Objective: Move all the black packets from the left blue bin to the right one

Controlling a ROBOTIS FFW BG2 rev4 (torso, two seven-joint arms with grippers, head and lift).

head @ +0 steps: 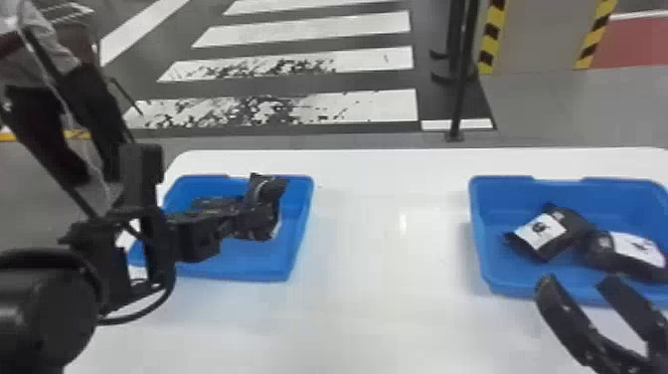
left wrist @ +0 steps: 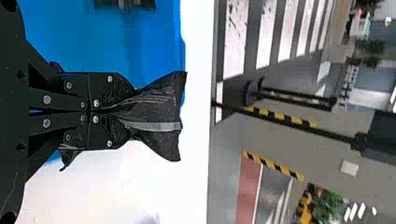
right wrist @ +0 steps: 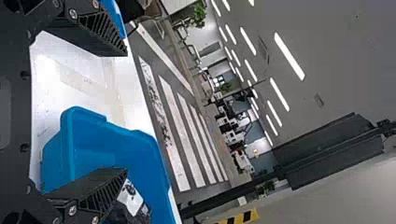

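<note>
Well, the table point(head: 373, 298) (white) separates left bin point(head: 297, 233) from right bin point(head: 507, 196).

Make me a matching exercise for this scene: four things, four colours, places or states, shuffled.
Things:
1. Left gripper
2. Right gripper
3. Two white-labelled black packets
4. Table

Colours, places or states:
A. Lying inside the right blue bin
B. White, under both bins
C. Fingers shut on a black packet
D. Fingers open, with nothing between them

Pairs: 1-C, 2-D, 3-A, 4-B
</note>
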